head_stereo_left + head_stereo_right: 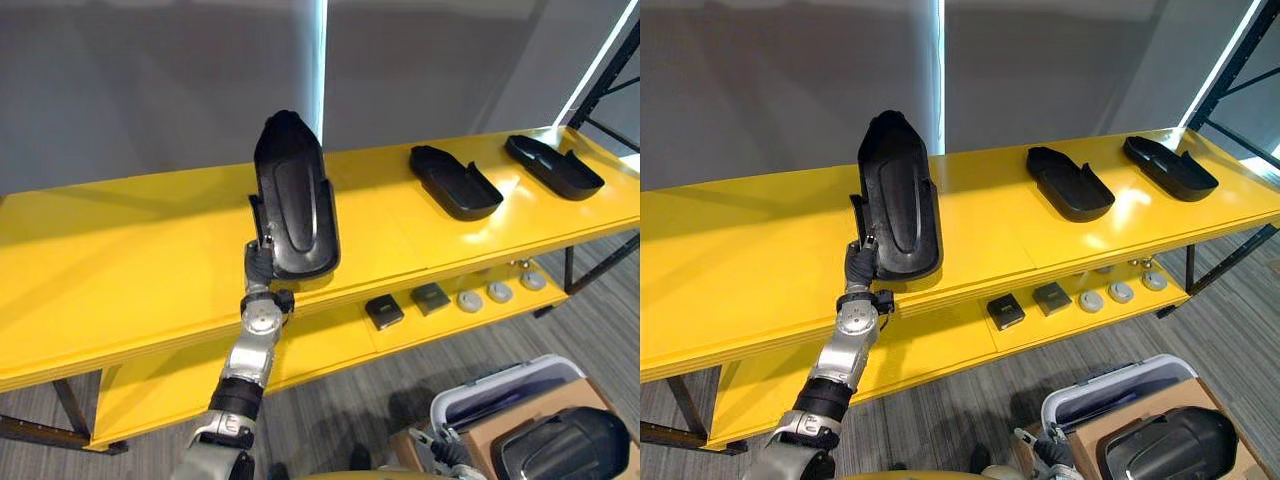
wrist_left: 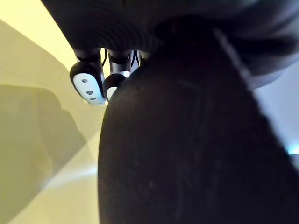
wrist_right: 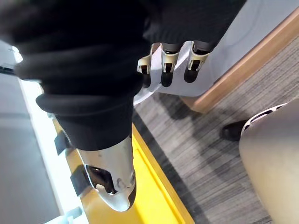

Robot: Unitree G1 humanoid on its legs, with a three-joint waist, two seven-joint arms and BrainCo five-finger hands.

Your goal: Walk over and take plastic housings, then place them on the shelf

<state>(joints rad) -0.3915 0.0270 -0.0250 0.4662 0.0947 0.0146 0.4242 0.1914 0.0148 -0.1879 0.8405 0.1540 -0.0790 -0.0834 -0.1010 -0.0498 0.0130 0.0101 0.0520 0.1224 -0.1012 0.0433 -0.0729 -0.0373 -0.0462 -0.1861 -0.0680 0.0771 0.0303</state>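
Left arm (image 1: 247, 352) silver-grey, built of rounded metal segments, with a round silver joint cap near the wrist and a dark band lower down towards the elbow. Left hand (image 1: 860, 266) wrapped in a dark ribbed cover over back and wrist; its fingers (image 2: 88, 87) with pale rounded pads marked by small dark dots. Right hand (image 3: 169, 59) likewise under a black ribbed cover, bulging in thick folds; silver digits in a row with dark tips; thumb (image 3: 113, 184) polished silver, with a dark recess near its end.
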